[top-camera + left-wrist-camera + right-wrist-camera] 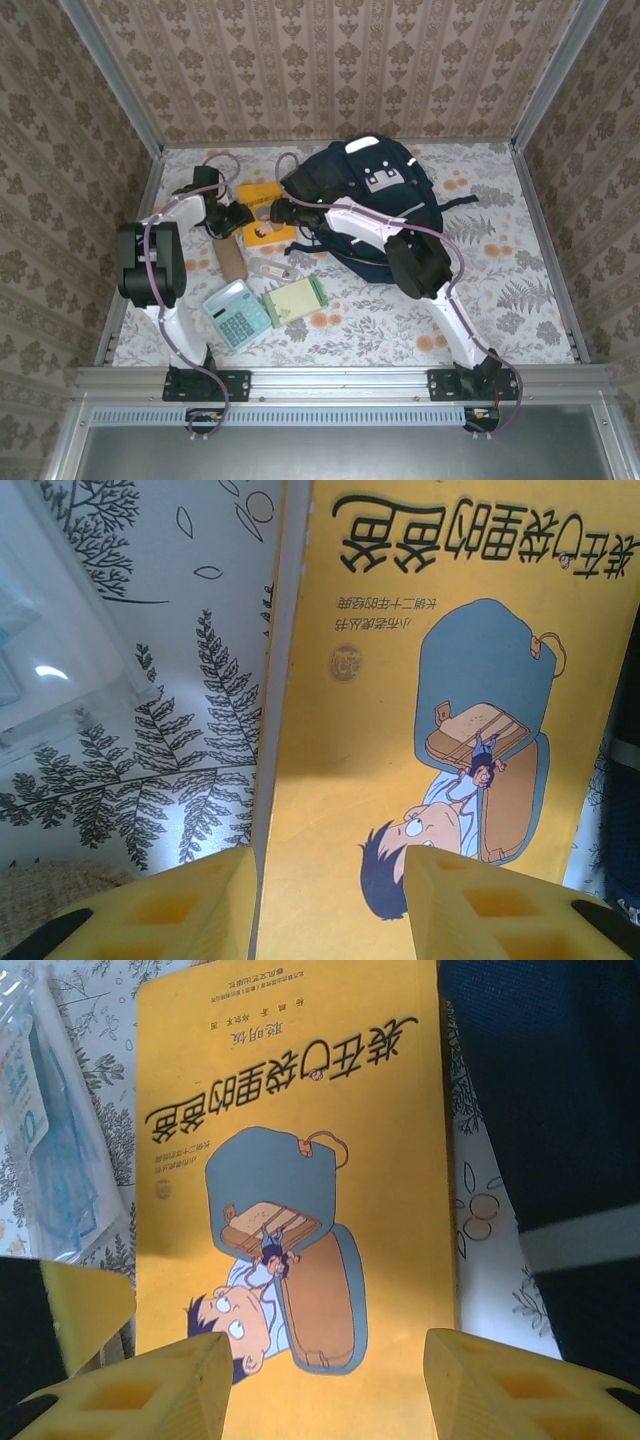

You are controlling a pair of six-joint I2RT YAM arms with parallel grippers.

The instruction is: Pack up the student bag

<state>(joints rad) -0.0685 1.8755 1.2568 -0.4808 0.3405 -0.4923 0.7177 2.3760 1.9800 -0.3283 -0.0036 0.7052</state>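
Jaws on both arms stand partly open, gripping nothing. Between the left jaws runs one long edge of a yellow book (380,740) lying on the tabletop (180,730); the right jaws frame its cover. Beyond them, rightward, lies the backpack (540,1090).

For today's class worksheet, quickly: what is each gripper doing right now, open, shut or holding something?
Left gripper: open, straddling an edge of the yellow book, holding nothing.
Right gripper: open above the yellow book, holding nothing.
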